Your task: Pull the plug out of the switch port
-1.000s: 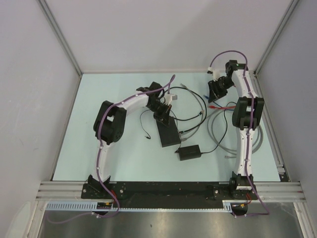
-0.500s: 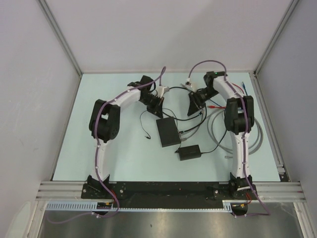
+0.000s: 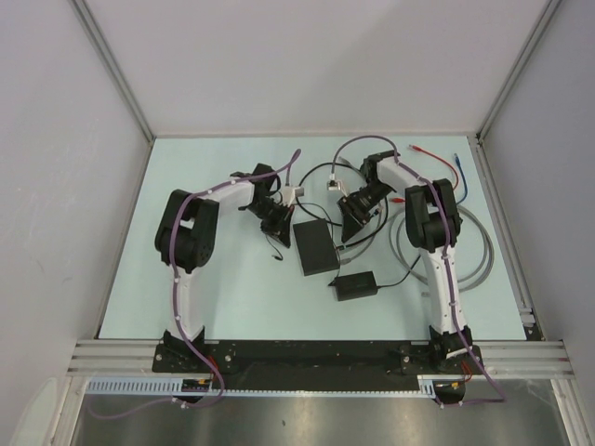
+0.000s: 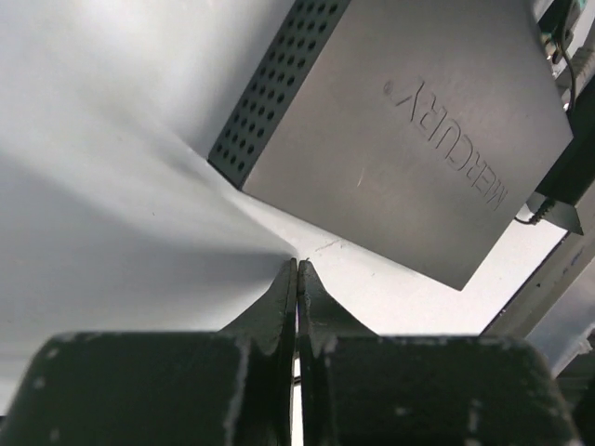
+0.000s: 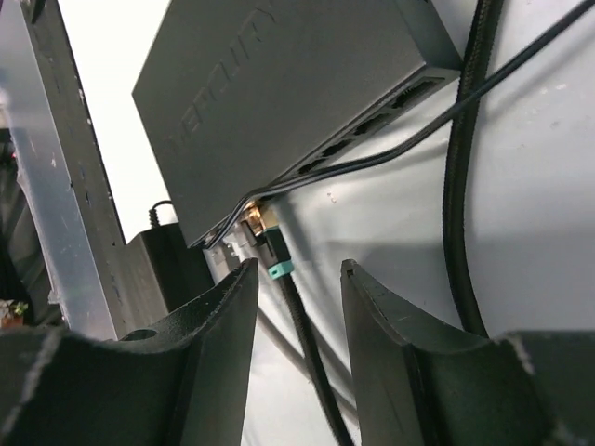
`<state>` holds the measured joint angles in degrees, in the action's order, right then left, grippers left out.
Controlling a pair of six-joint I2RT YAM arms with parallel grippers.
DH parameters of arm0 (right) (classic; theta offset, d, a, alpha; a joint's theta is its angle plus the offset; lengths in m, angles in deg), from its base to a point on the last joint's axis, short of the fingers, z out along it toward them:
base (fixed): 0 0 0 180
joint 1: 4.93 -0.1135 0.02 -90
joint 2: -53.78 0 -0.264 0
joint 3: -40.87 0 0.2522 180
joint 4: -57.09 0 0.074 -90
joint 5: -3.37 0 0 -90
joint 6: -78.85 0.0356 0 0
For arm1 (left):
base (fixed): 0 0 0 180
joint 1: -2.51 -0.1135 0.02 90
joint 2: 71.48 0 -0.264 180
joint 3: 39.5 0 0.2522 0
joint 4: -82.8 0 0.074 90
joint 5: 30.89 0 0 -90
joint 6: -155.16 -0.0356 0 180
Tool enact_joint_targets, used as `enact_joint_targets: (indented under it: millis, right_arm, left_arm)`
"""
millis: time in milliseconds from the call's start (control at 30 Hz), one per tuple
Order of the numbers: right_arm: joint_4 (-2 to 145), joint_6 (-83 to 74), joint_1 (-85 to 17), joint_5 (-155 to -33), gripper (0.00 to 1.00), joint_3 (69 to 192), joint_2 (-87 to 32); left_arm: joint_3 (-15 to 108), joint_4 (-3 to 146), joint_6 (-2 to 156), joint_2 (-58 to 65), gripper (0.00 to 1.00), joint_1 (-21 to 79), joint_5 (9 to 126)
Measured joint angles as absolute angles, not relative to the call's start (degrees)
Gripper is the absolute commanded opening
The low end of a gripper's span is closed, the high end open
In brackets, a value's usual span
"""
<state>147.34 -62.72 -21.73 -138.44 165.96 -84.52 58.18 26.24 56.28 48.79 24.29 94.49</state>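
The switch (image 3: 316,246) is a flat matte-black box in the middle of the table; it also shows in the left wrist view (image 4: 400,130) and the right wrist view (image 5: 279,102). A black plug with a teal collar (image 5: 270,255) sits in a port (image 5: 249,221) at the near corner of its socket edge. My right gripper (image 5: 297,269) is open, its jaws on either side of the plug's cable just short of the plug; from above it (image 3: 349,223) is at the switch's right edge. My left gripper (image 4: 297,265) is shut and empty, on the table just left of the switch (image 3: 279,226).
A smaller black power-adapter brick (image 3: 355,285) lies near the switch's front right corner. Black cables (image 5: 465,186) run past the socket edge. A grey cable coil (image 3: 483,251) lies at the right. Red (image 3: 418,147) and blue (image 3: 456,163) leads lie at the far right.
My right arm swung in from the far right to the switch's socket edge. My left gripper moved from above the switch's far end down to its left side.
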Motion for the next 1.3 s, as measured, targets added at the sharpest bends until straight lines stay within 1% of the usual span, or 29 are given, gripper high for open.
enact_joint_targets:
  millis: [233,533,667,833,967,1100,1300]
  right_arm:
    - [148.3,-63.6,-23.5,-138.8,0.46,166.0,-85.9]
    - [150.1,-63.8,-24.0,-141.7,0.46,166.6,-87.6]
    - [150.2,-63.7,-23.9,-141.9,0.46,166.6,-87.7]
    - [151.2,-63.7,-23.0,-143.4,0.49,167.4,-88.8]
    - [152.1,-63.4,-21.8,-145.5,0.5,168.5,-90.1]
    - [152.2,-63.0,-20.0,-146.5,0.49,168.9,-90.6]
    - [152.2,-63.0,-18.9,-146.6,0.48,168.9,-90.7]
  left_arm:
    - [59.4,26.1,56.5,49.9,0.01,24.3,94.3]
    - [75.5,24.2,55.4,59.2,0.01,24.0,94.5]
    - [78.5,24.3,54.6,59.8,0.01,23.2,92.5]
    - [77.7,24.8,54.6,57.7,0.02,22.5,91.4]
    - [75.8,24.8,54.8,53.0,0.02,22.5,94.4]
    - [74.9,25.3,54.8,50.3,0.02,23.6,96.9]
    - [71.1,25.5,55.2,50.5,0.01,26.4,98.4]
